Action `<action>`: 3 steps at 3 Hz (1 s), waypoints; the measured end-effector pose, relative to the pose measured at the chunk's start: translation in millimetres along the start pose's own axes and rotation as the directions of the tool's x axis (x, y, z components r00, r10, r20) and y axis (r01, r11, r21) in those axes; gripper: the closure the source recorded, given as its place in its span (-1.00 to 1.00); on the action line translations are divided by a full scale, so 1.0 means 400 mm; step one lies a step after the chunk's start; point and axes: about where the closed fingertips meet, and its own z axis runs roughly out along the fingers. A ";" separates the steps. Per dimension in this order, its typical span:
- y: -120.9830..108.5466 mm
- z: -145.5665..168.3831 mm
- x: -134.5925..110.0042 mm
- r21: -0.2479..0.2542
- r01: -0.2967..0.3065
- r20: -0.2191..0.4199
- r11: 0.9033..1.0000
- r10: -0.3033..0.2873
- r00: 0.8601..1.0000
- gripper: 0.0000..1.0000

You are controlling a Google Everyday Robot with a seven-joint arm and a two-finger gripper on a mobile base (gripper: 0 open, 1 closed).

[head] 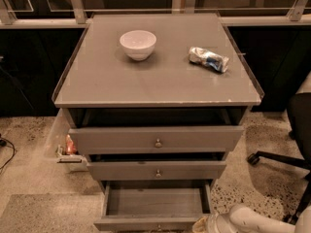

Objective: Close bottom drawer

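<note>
Currently my gripper (201, 224), at the end of a rounded white arm (257, 220), sits at the very bottom of the view. It is below and forward of the grey tabletop's (160, 84) front right corner. I cannot tell how far it is open or whether it has hold of anything.

The bottom drawer (155, 202), lowest of three flat grey drawers with small round metal knobs, is pulled far out, well past the tabletop's front edge, showing its grey inside. Its long front runs parallel to that front edge. The gripper is just beside the right end of this front, so the drawer lies to the gripper's left. I cannot tell if they touch.

I judge the push must go straight back toward the tabletop's rear edge, best nearer the middle knob (158, 227) so the drawer does not skew.

A black office chair (297, 130) stands beyond the right edge, near my arm. A white round bowl (138, 43) and a crumpled silver-blue packet (209, 58) rest around the middle of the tabletop's depth, well apart from the move.
</note>
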 end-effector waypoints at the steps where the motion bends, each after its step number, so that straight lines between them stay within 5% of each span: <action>1: 0.000 0.000 0.000 0.000 0.000 0.000 1.000 0.000 1.000 0.16; 3: -0.012 0.007 -0.011 0.007 0.020 -0.002 1.000 -0.020 1.000 -0.75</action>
